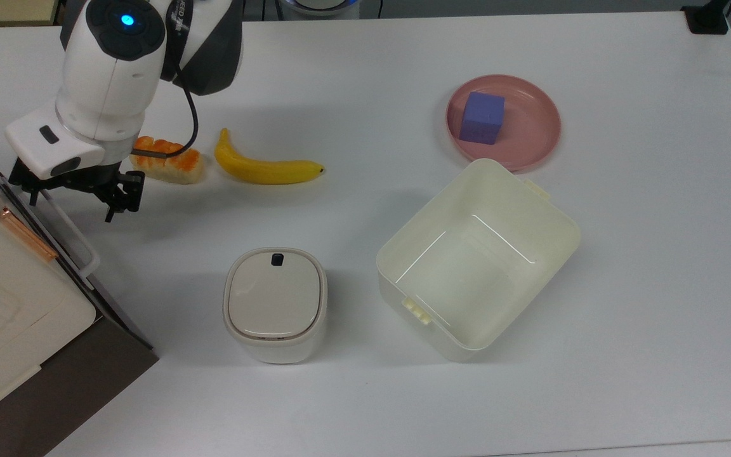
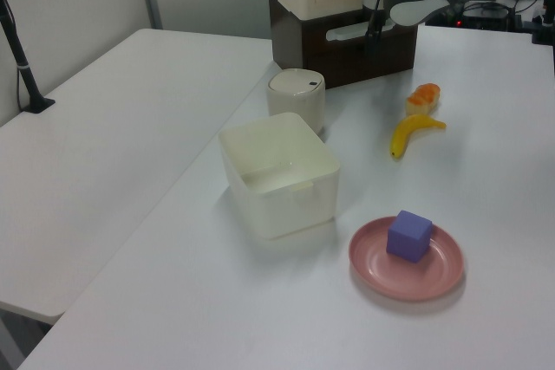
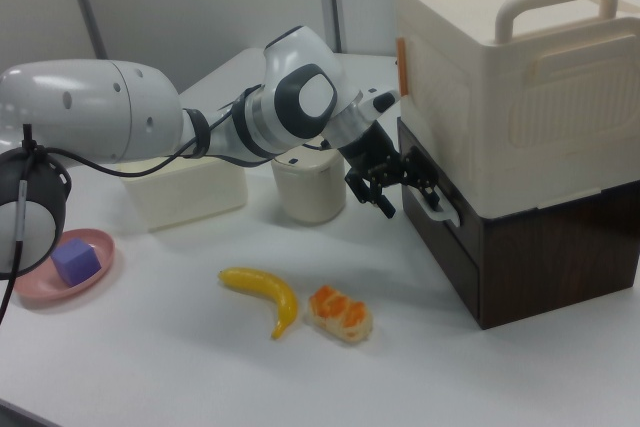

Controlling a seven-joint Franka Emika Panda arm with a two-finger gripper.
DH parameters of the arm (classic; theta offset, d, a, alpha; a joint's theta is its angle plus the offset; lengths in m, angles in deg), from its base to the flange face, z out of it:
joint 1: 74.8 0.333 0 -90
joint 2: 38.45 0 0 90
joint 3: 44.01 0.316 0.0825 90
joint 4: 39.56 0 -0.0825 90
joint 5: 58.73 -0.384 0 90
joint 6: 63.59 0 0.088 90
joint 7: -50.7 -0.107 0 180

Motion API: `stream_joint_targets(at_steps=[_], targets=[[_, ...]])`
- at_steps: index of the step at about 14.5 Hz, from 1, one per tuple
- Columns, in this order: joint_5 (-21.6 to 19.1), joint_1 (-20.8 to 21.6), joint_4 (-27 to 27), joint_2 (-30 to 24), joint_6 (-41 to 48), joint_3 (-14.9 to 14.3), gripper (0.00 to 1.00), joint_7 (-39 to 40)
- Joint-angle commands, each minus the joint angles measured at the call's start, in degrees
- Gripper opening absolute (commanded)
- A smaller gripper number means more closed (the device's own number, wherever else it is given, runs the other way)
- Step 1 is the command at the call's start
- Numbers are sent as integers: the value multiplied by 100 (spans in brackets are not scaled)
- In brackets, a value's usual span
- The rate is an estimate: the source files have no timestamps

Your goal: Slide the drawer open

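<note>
Right view shows the gripper (image 3: 400, 182) at the dark front of the drawer (image 3: 440, 222), with its fingers spread apart on either side of the white handle (image 3: 432, 204), not closed on it as far as I can judge. The drawer sits at the bottom of the brown cabinet, under a cream box (image 3: 510, 77), and it looks fully pushed in. So the step in hand is reaching the handle; the next move, I think, calls for closing on the bar and pulling straight away from the front. In the top view the table (image 1: 365, 393) in front of the drawer is free, but the lidded container (image 1: 275, 304), the sushi piece (image 1: 172, 164) and the banana (image 1: 264, 166) are near the pulling path.
</note>
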Motion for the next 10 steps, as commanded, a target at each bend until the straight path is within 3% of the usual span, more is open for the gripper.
stream_joint_targets(at_steps=[1,10], targets=[[93,-11,-110,12,-397,26,100,-676],[181,-2,-355,12,-468,26,100,-800]])
